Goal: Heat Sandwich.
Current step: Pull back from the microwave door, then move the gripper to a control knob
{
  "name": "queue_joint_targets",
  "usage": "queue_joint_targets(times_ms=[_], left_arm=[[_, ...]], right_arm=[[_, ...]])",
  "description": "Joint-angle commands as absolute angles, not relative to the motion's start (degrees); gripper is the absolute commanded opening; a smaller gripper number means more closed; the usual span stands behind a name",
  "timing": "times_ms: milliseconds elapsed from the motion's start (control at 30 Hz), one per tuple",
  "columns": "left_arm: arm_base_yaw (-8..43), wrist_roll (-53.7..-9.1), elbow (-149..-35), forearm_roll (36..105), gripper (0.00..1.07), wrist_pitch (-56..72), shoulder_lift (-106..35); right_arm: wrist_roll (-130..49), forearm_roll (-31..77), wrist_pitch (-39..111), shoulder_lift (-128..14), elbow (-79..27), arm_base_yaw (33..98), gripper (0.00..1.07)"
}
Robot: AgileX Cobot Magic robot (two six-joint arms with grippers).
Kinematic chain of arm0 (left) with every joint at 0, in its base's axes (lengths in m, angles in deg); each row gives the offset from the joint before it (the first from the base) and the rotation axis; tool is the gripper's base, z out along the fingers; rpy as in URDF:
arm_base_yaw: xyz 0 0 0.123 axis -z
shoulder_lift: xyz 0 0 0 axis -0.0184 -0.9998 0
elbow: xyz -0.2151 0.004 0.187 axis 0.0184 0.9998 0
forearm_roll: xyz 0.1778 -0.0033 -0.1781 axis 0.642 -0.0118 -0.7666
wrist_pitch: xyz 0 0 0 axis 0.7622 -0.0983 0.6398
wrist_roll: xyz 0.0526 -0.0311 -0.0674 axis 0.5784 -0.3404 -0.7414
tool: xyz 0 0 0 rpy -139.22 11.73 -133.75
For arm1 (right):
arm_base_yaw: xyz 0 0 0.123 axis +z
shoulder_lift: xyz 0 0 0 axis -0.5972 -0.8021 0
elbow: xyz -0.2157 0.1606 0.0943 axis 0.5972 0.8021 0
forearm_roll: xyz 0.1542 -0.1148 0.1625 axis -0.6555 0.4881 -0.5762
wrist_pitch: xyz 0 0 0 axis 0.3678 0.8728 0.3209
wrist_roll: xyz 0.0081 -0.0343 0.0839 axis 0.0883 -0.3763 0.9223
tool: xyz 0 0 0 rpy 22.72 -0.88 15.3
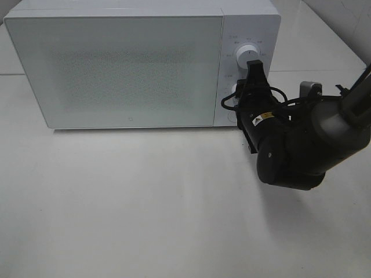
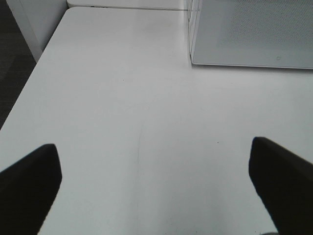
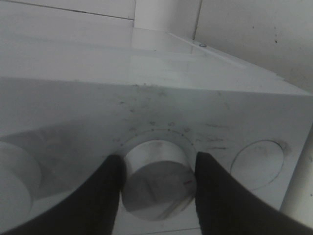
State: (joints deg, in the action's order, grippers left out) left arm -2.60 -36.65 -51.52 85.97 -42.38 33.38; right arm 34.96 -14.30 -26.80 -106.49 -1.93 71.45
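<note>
the right gripper [image 1: 243,90] is clenched on the lower knob [image 3: 156,178] of the microwave [image 1: 116,63], at the right side of the exterior view, under the upper knob [image 1: 248,53]. its fingers [image 3: 105,188] press the knob from two opposite sides. the left gripper [image 2: 156,191] is released, with jaws wide, over the bare table [image 2: 122,98], and holds nothing.

the sandwich is not visible in any view. the door [image 1: 116,69] is closed and frosted, so i judge it is inside, but this i cannot confirm.

the step in hand seems to be setting the time. to do it well, the wrist should turn around the knob's own axis, with the grip firm and centred. pushing sideways could slip the fingers off or shift the microwave.
</note>
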Motion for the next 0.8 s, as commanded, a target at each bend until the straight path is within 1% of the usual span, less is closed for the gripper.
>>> queue_joint_targets(times_ms=[33, 167, 433, 800], left_arm=[[-2.8, -36.5, -51.5, 85.7, 1.00, -41.8, 34.6], [-2.8, -36.5, -51.5, 85.7, 1.00, -41.8, 34.6], [-2.8, -36.5, -51.5, 85.7, 1.00, -41.8, 34.6], [-2.8, -36.5, -51.5, 85.7, 1.00, -41.8, 34.6]], right_arm=[[43.7, -14.6, -33.7, -105.9, -2.6, 71.7, 0.13], [48.0, -15.0, -34.8, -105.9, -2.6, 71.7, 0.13], [50.2, -15.2, -33.8, -105.9, -2.6, 71.7, 0.13], [48.4, -14.8, -33.8, -105.9, -2.6, 71.7, 0.14]])
